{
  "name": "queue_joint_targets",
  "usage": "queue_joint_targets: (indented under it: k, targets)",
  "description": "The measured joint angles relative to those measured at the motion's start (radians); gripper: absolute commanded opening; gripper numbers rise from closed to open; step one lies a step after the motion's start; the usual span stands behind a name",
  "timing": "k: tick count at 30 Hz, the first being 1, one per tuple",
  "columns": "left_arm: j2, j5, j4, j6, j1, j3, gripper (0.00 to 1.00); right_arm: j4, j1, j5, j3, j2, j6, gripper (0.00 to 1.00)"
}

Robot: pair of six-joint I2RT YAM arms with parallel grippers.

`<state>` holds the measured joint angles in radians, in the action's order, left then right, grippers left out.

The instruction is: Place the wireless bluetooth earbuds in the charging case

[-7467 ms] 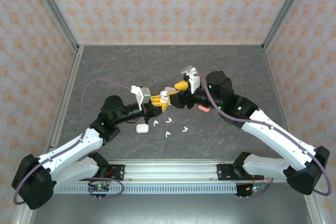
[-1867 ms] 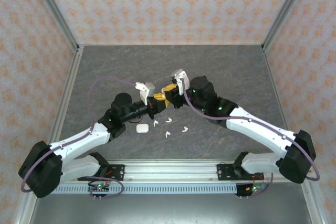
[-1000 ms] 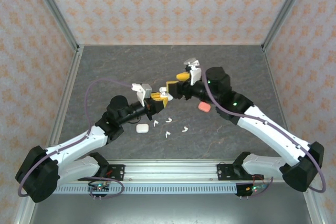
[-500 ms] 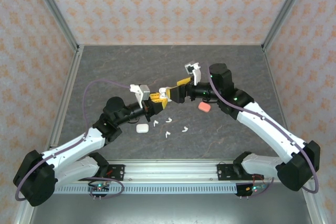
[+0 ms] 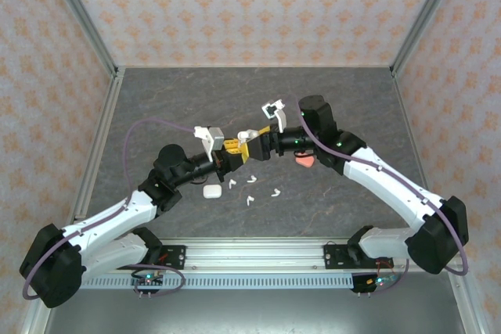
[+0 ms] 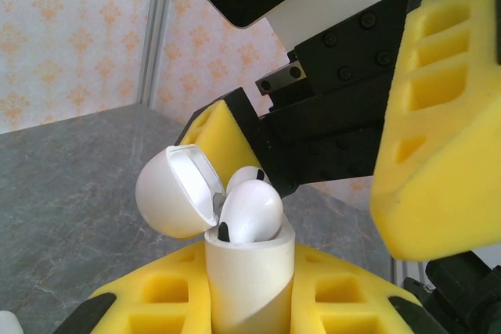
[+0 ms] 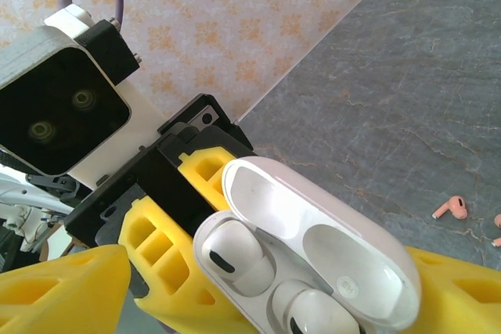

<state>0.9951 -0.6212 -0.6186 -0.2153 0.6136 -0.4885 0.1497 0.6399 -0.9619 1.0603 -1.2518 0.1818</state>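
Left gripper (image 5: 233, 149) clamps the white charging case (image 6: 247, 271), lid (image 6: 172, 193) open, 2 white earbuds (image 7: 232, 256) seated inside. Right gripper (image 5: 252, 145) stands with jaws spread around the case. Marking (image 7: 344, 283) inside lid is illegible. Loose earbuds (image 5: 252, 190) lie on table (image 5: 329, 99).

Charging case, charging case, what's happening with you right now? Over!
Left gripper shut on open charging case. Right gripper open, fingers either side of it. Two white earbuds seated inside. Lid up, nothing blocking.
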Motion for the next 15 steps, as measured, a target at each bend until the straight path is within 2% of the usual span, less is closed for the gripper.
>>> queue_joint_targets:
  k: [15]
  targets:
    - [0.0,-0.001,0.007,0.007,0.006,-0.003,0.0,-0.007,0.0,0.051,-0.021,0.107,-0.028,0.83]
